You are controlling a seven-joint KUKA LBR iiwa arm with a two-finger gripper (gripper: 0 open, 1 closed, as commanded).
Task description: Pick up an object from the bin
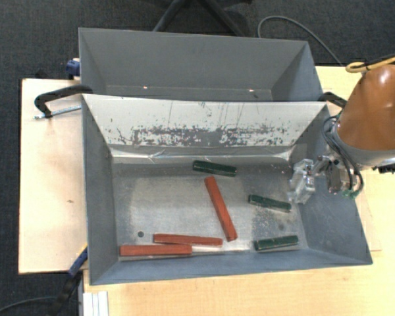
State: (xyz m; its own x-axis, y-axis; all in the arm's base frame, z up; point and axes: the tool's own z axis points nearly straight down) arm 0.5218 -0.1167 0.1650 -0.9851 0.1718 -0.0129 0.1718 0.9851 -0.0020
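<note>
Orange-covered arm [374, 114] hangs over the grey bin's [96, 196] right slope.

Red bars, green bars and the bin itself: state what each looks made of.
Red bars: matte, even brick-red, straight-edged; probably painted wood or plastic, the look leaves it open. Green bars: dark and dull, same blocky shape; likely the same material. Bin: grey sheet metal, folded at sharp angles, with scraped, speckled wear across its back wall.
</note>
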